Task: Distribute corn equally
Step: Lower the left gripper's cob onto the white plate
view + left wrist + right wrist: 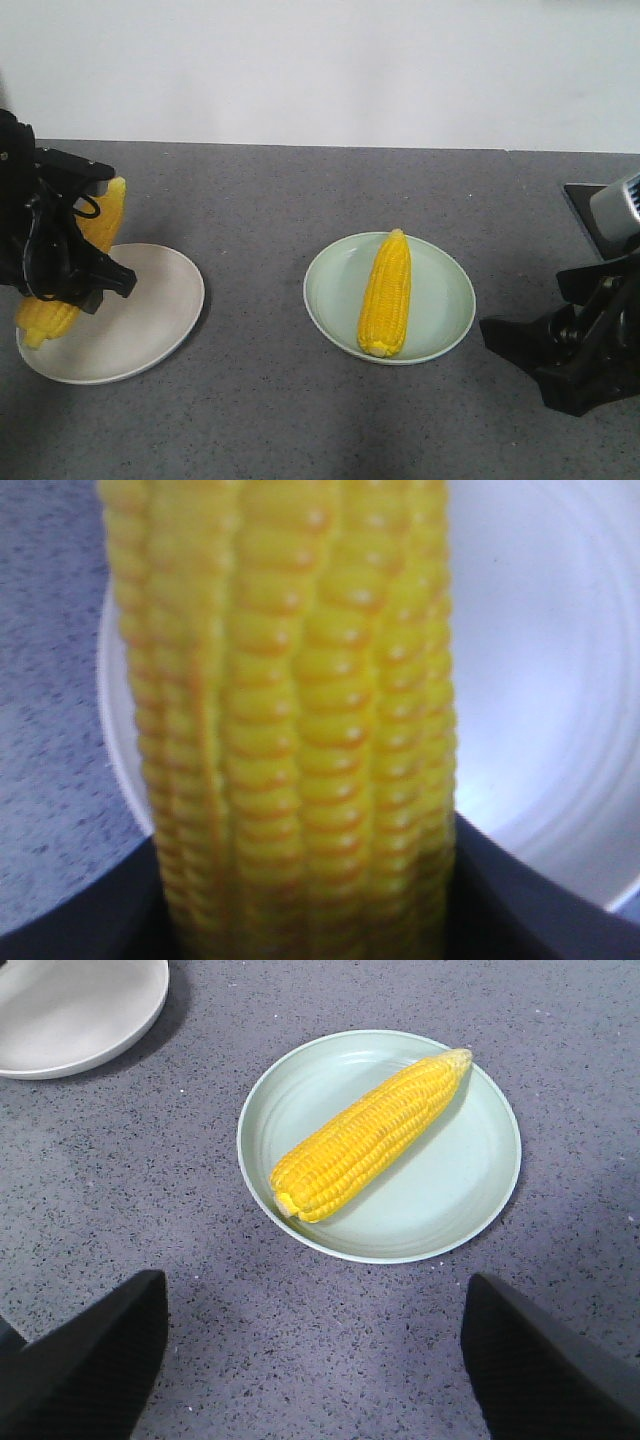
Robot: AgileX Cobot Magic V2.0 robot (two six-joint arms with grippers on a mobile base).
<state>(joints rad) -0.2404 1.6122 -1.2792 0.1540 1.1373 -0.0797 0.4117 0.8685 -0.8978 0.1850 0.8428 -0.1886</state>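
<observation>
Left gripper point(62, 262) clamped on a corn cob point(70, 270) over the white plate's point(140, 320) left rim, right gripper point(315, 1360) spread apart near the green plate point(445, 300), bare grey countertop point(260, 220) between plates

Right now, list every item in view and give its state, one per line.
Left claw: shut on a corn cob, over the white plate.
Held corn cob: gripped, tilted.
White plate: on the table, nothing lying flat on it.
Green plate: holds one cob.
Second corn cob: lying flat.
Right claw: open, empty.
</observation>
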